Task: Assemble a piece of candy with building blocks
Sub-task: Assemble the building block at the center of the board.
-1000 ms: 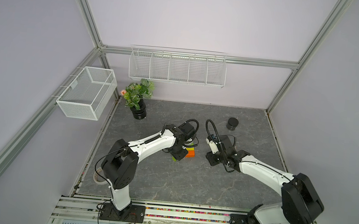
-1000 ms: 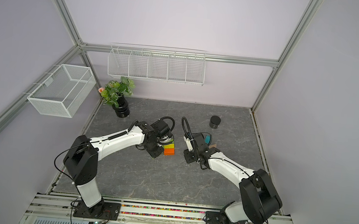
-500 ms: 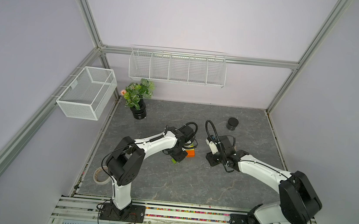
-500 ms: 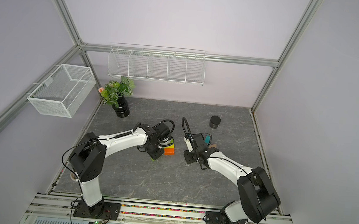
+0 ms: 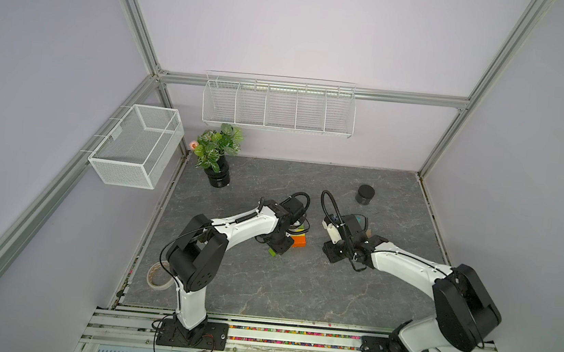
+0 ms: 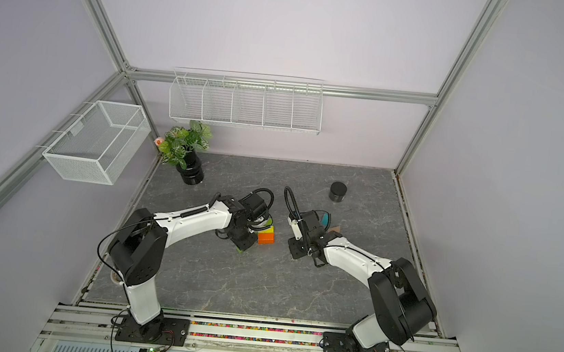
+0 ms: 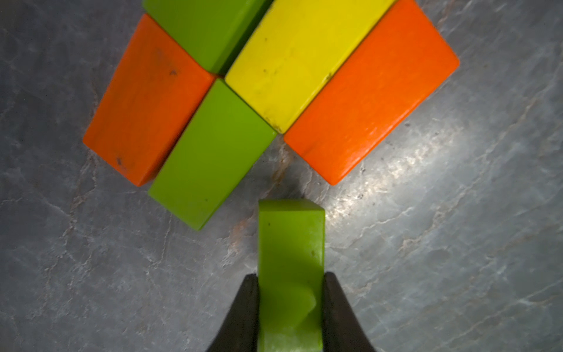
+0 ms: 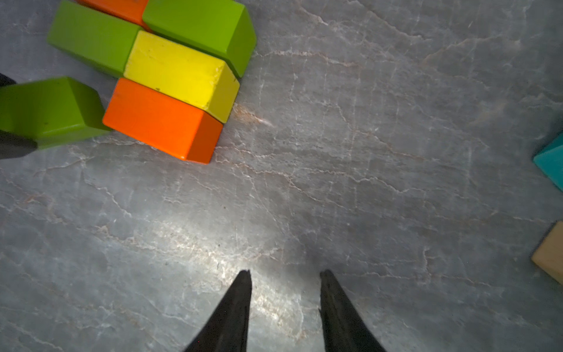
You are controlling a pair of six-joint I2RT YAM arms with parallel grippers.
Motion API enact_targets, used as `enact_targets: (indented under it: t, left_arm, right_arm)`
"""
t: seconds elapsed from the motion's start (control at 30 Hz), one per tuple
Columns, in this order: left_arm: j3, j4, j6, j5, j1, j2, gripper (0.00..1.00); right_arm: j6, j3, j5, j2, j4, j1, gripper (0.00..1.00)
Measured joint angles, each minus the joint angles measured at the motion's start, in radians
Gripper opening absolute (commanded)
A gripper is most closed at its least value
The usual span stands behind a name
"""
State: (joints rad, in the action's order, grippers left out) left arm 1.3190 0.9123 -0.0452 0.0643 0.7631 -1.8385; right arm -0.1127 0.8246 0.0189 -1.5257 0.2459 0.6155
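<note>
Six rectangular bricks are in sight: three green, two orange, one yellow. Five of them lie flat and packed together on the worktop [image 5: 297, 285] as the unfinished piece of candy [image 7: 259, 91]. One green [image 7: 207, 27], the yellow [image 7: 301, 58] and one orange [image 7: 371, 94] lie side by side, while the second orange [image 7: 146, 100] and a second green [image 7: 213, 152] butt against them end to end.

The third green brick [image 7: 291, 237] is pinched by its long sides in the left fingers [image 7: 240, 317]. Its free end is near the corner where the green and orange bricks meet, apart from both and turned at an angle to them.

The right fingers [image 8: 231, 314] stand moderately apart over bare worktop, holding nothing.

Two triangles, one teal [image 8: 551, 161] and one tan [image 8: 551, 256], lie well apart from the bricks, beside the right arm.

The worktop is grey, veined stone-look sheet. On it are one black round jar [image 5: 365, 194], one potted plant [image 5: 217, 163] and one tape roll [image 5: 159, 276]. The walls are lilac, framed in aluminium, and carry two white wire baskets: a long divided one [image 5: 278, 112] and a box-shaped one [image 5: 137, 149].
</note>
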Motion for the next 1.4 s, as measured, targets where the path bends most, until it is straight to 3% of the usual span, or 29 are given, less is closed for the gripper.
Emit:
enact_targets:
  t: [0.2,0.23,0.3,0.33,0.6,0.7,0.8,0.83,0.93,1.0,1.13,1.27,1.4]
  left_arm:
    - [-0.001,-0.007,0.009,0.007,-0.006,0.001,0.36]
    - [-0.001,-0.009,0.010,0.010,-0.006,0.001,0.41]
    - [-0.004,-0.016,0.014,0.011,-0.006,0.004,0.72]
    - [-0.007,-0.020,0.014,0.011,-0.006,0.007,0.78]
    - [-0.017,-0.039,0.034,0.033,-0.006,0.035,0.80]
    - [-0.037,-0.068,0.066,0.089,-0.018,0.090,0.58]
    - [-0.073,-0.105,0.129,0.130,-0.072,0.220,0.21]
    - [-0.085,-0.120,0.157,0.142,-0.096,0.282,0.02]
    - [-0.103,-0.163,0.251,0.155,-0.129,0.428,0.00]
    - [-0.138,-0.227,0.341,0.127,-0.126,0.507,0.00]
    - [-0.346,-0.420,0.545,0.027,-0.121,0.621,0.00]
    - [-0.604,-0.593,0.751,-0.093,-0.115,0.647,0.00]
    - [-0.711,-0.649,0.881,-0.143,-0.090,0.639,0.00]
  right_arm:
    - [0.000,0.000,-0.011,-0.012,0.000,0.000,0.41]
    - [0.000,0.000,-0.012,-0.013,0.000,0.000,0.41]
    - [0.000,0.000,-0.013,-0.014,0.000,0.000,0.41]
    - [0.000,0.000,-0.013,-0.014,0.000,0.000,0.41]
    - [0.000,0.000,-0.020,-0.031,0.000,0.000,0.40]
    - [0.000,0.001,-0.021,-0.032,0.000,0.000,0.40]
    - [0.000,0.001,-0.023,-0.032,0.000,0.000,0.40]
    - [0.000,0.002,-0.024,-0.032,0.000,0.000,0.39]
    - [0.000,0.002,-0.028,-0.032,0.000,0.000,0.35]
    - [-0.001,0.002,-0.032,-0.032,-0.002,0.000,0.26]
    - [0.000,0.006,-0.039,-0.032,-0.009,0.000,0.19]
    - [0.002,0.024,-0.042,-0.037,-0.012,-0.001,0.18]
    - [0.001,0.048,-0.047,-0.073,-0.019,-0.002,0.18]
